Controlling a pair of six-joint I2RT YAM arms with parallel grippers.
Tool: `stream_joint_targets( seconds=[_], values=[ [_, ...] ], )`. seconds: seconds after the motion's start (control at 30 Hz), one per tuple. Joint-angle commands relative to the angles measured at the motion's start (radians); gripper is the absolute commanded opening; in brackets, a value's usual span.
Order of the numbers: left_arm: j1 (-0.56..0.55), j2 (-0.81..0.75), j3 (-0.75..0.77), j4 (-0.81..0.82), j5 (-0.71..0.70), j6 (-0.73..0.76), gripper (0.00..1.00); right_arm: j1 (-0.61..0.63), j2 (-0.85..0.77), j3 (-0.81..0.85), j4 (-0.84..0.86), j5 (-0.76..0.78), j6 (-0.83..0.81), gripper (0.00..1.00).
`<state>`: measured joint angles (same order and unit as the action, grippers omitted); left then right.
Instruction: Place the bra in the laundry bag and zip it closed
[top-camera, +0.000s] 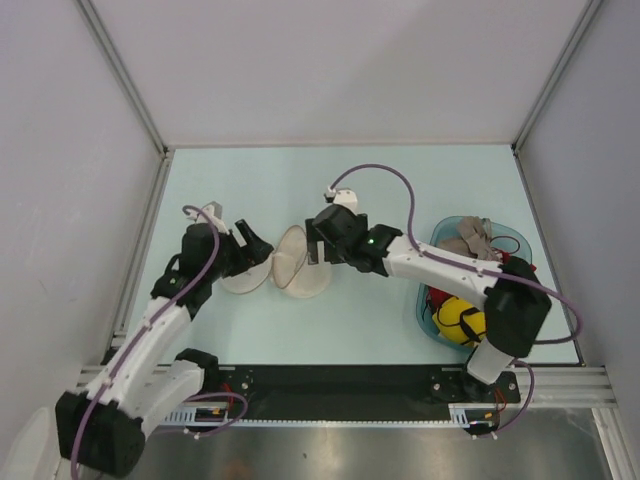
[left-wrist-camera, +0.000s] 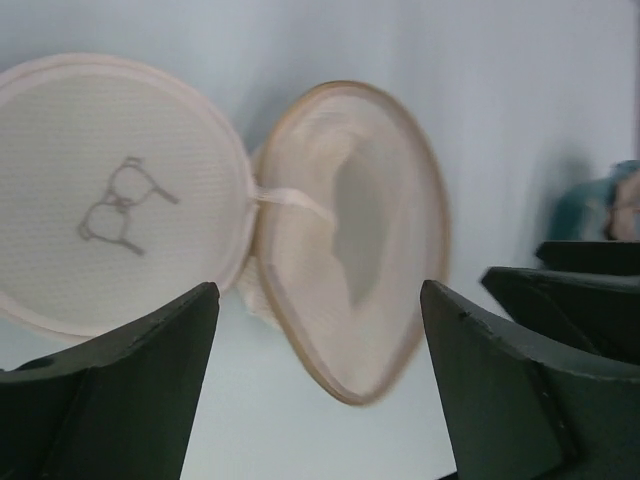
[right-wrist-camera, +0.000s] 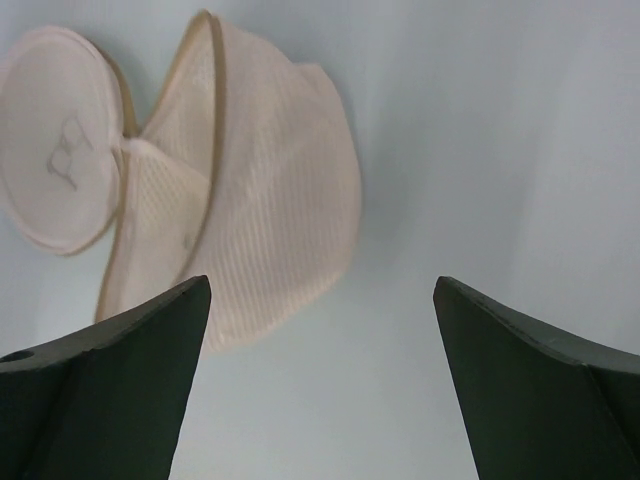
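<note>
The laundry bag (top-camera: 285, 265) lies unzipped in the middle of the table, its two cream mesh halves hinged apart. In the left wrist view the logo half (left-wrist-camera: 115, 200) lies flat on the left and the other half (left-wrist-camera: 350, 240) stands up on its rim. My left gripper (top-camera: 256, 240) hovers open at the bag's left side, nothing between its fingers (left-wrist-camera: 150, 390). My right gripper (top-camera: 318, 250) is open just right of the bag (right-wrist-camera: 240, 190), also empty. The taupe bra (top-camera: 470, 240) lies in the teal basket at the right.
The translucent teal basket (top-camera: 445, 305) at the right also holds a red garment (top-camera: 437, 298) and a yellow-and-black garment (top-camera: 460, 320). White enclosure walls ring the table. The right arm stretches from the basket side toward the bag.
</note>
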<state>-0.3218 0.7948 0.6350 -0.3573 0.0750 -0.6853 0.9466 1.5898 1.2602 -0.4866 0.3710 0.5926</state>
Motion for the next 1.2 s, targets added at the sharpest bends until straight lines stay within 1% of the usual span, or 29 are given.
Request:
stream_joint_targets(
  seconds=[0.0, 0.07, 0.13, 0.3, 0.37, 0.4, 0.47, 0.57, 0.63, 0.67, 0.7, 0.73, 0.77, 0.8, 0.83, 0.87, 0.9, 0.93, 0.97, 1.0, 1.1, 1.17],
  values=[
    [0.075, 0.22, 0.019, 0.045, 0.105, 0.128, 0.87, -0.006, 0.143, 0.19, 0.085, 0.054, -0.001, 1.0],
    [0.076, 0.256, 0.017, 0.073, 0.089, 0.151, 0.88, -0.005, 0.226, 0.243, 0.082, 0.052, 0.004, 1.0],
    [0.079, 0.285, 0.006, 0.125, 0.117, 0.152, 0.88, -0.003, 0.269, 0.301, 0.083, 0.046, -0.002, 1.0],
    [0.079, 0.372, 0.009, 0.172, 0.089, 0.158, 0.88, -0.011, 0.354, 0.344, 0.105, 0.025, -0.001, 1.0],
    [0.079, 0.44, 0.018, 0.179, 0.083, 0.156, 0.88, -0.017, 0.378, 0.369, 0.091, 0.002, 0.004, 0.97],
    [0.079, 0.469, 0.029, 0.187, 0.082, 0.152, 0.85, -0.022, 0.397, 0.378, 0.082, 0.002, 0.004, 0.94],
    [0.079, 0.548, 0.038, 0.196, 0.104, 0.147, 0.82, -0.026, 0.401, 0.37, 0.072, -0.003, 0.004, 0.91],
    [0.079, 0.606, 0.035, 0.233, 0.135, 0.138, 0.75, -0.028, 0.397, 0.351, 0.066, -0.014, 0.004, 0.84],
    [0.078, 0.615, 0.025, 0.261, 0.141, 0.132, 0.66, -0.025, 0.38, 0.323, 0.072, -0.014, 0.001, 0.77],
    [0.078, 0.613, 0.025, 0.259, 0.129, 0.132, 0.6, -0.026, 0.377, 0.314, 0.089, -0.015, -0.005, 0.65],
    [0.078, 0.609, 0.026, 0.265, 0.126, 0.132, 0.48, -0.026, 0.374, 0.306, 0.089, -0.017, -0.008, 0.56],
    [0.078, 0.601, 0.028, 0.262, 0.12, 0.136, 0.41, -0.032, 0.372, 0.306, 0.086, -0.024, -0.008, 0.46],
    [0.078, 0.592, 0.032, 0.258, 0.109, 0.138, 0.37, -0.031, 0.369, 0.308, 0.083, -0.033, -0.011, 0.35],
    [0.078, 0.569, 0.04, 0.255, 0.109, 0.139, 0.3, -0.034, 0.369, 0.308, 0.083, -0.04, -0.016, 0.34],
    [0.078, 0.558, 0.049, 0.248, 0.108, 0.147, 0.26, -0.038, 0.371, 0.308, 0.086, -0.059, -0.026, 0.3],
    [0.078, 0.548, 0.075, 0.218, 0.1, 0.151, 0.11, -0.04, 0.374, 0.311, 0.082, -0.066, -0.028, 0.15],
    [0.076, 0.522, 0.089, 0.198, 0.097, 0.156, 0.0, -0.042, 0.372, 0.321, 0.071, -0.061, -0.03, 0.08],
    [0.075, 0.499, 0.104, 0.176, 0.088, 0.159, 0.0, -0.043, 0.369, 0.329, 0.045, -0.055, -0.031, 0.02],
    [0.064, 0.474, 0.133, 0.132, 0.074, 0.161, 0.0, -0.043, 0.354, 0.334, 0.036, -0.044, -0.036, 0.0],
    [0.058, 0.416, 0.149, 0.107, 0.037, 0.173, 0.0, -0.04, 0.343, 0.337, 0.03, -0.025, -0.04, 0.0],
    [0.038, 0.321, 0.209, 0.012, -0.03, 0.19, 0.0, -0.028, 0.299, 0.366, 0.003, -0.012, -0.082, 0.0],
    [0.038, 0.229, 0.242, -0.032, -0.041, 0.196, 0.0, -0.022, 0.276, 0.41, -0.027, -0.015, -0.103, 0.0]
  ],
)
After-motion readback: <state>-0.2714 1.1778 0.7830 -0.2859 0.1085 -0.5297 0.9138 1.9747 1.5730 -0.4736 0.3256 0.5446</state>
